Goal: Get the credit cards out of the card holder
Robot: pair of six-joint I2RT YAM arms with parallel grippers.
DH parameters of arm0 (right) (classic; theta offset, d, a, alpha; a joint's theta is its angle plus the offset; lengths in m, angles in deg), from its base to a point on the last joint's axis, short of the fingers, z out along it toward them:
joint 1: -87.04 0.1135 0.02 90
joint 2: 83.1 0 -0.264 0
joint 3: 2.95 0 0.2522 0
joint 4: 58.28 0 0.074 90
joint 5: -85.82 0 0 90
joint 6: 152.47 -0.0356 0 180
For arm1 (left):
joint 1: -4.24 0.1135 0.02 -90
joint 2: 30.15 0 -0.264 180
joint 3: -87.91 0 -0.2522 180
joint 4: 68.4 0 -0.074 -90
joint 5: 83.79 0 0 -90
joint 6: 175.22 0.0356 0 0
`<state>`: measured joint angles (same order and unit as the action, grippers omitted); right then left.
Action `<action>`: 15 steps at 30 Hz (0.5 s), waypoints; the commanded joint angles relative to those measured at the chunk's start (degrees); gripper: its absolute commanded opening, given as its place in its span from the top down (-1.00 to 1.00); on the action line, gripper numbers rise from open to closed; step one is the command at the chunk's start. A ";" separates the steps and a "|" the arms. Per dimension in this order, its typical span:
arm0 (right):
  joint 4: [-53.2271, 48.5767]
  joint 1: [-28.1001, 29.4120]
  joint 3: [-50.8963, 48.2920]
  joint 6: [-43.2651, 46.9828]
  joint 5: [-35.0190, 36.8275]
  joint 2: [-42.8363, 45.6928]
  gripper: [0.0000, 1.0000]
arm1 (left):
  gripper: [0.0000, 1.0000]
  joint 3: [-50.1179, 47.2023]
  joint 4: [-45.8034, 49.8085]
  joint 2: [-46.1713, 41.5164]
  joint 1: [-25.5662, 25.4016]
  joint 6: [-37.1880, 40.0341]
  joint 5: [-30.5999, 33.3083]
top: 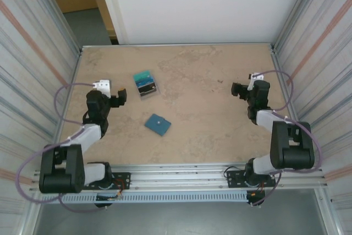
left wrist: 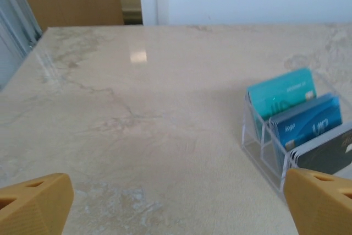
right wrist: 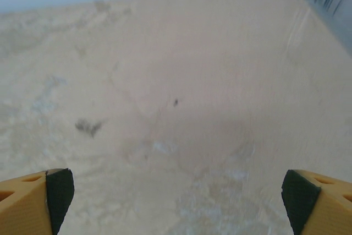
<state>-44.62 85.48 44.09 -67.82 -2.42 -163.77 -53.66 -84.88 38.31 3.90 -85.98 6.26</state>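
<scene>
Nothing pulled yet: the credit cards (left wrist: 283, 94) stand in the clear slotted card holder (left wrist: 250, 138), my left pincer (top: 120, 97) near it, right pincer (top: 236, 89) well apart, both gaping empty; next I'd pinch one card's top edge

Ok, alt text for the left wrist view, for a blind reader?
A clear slotted card holder stands at the right on a beige marbled table, with credit cards standing in it: teal at the back, blue in the middle, dark grey nearest. The left gripper is open and empty, its orange fingertips at the bottom corners.
</scene>
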 commanded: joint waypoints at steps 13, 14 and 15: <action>-33.70 9.95 7.39 -6.98 6.13 17.10 -0.98 | -0.97 3.08 31.84 -19.86 -16.54 -27.57 12.34; -35.93 11.09 8.26 -7.69 5.86 17.37 -0.98 | -0.97 3.18 33.85 -20.61 -19.30 -28.51 14.11; -38.61 12.61 9.43 -8.40 5.89 17.47 -0.98 | -0.97 3.28 36.53 -21.55 -22.44 -30.13 16.54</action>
<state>-72.78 95.47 50.08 -72.65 2.19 -147.72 -52.05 -58.10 19.10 -13.50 -109.93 15.12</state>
